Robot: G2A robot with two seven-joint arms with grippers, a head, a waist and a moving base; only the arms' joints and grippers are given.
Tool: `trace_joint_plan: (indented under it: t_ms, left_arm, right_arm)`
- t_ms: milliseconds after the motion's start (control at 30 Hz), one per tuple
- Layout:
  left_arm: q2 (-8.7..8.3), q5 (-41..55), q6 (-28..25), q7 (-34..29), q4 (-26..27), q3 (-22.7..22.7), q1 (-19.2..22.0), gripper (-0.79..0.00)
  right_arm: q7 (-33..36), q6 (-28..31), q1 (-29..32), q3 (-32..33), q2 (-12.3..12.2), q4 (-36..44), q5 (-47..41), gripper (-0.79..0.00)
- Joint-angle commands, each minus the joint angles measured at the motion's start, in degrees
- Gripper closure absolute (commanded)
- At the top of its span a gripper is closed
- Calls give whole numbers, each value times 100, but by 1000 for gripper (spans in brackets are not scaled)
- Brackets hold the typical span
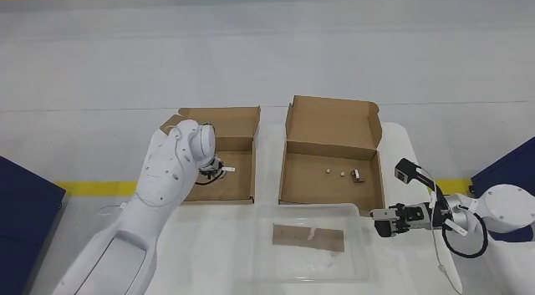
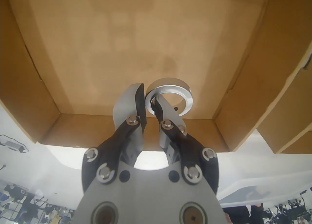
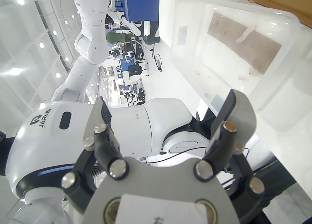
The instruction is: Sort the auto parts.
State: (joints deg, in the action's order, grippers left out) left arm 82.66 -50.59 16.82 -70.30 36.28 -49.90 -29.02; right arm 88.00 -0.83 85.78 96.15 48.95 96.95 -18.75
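Left gripper [image 2: 149,103] clenched on the metal ring [image 2: 170,94]: one finger through the hole, one outside. The ring is inside the left box [image 2: 24,83], close to one wall, with the other walls well apart. Right gripper [image 3: 167,103] is released, fingers spread wide, by the table's [image 1: 397,170] right edge, just beside the clear bin [image 3: 243,3]. Three small parts [image 1: 343,173] sit mid-floor in the right box [image 1: 318,188].

A white table [image 1: 269,170] stands over a yellow floor line [image 1: 92,187].
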Motion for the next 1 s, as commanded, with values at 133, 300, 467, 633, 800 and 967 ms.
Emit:
trace_joint_plan:
  t_ms: [133,300,467,633,800,967]
  left_arm:
    - [194,250,38,210,-614,107,204,0]
    - [336,401,19,369,-991,179,310,0]
    - [463,494,10,489,-1306,245,385,0]
    - [570,559,-42,567,-1564,295,458,0]
    - [656,603,-97,640,-1775,325,525,0]
    - [727,629,-122,670,-1963,347,580,0]
  right_arm:
    - [0,0,0,0,0,0,0,-785]
    - [0,0,0,0,0,0,0,-785]
    - [0,0,0,0,0,0,0,-785]
    - [0,0,0,0,0,0,0,-785]
    - [0,0,0,0,0,0,0,-785]
    - [0,0,0,0,0,0,0,-785]
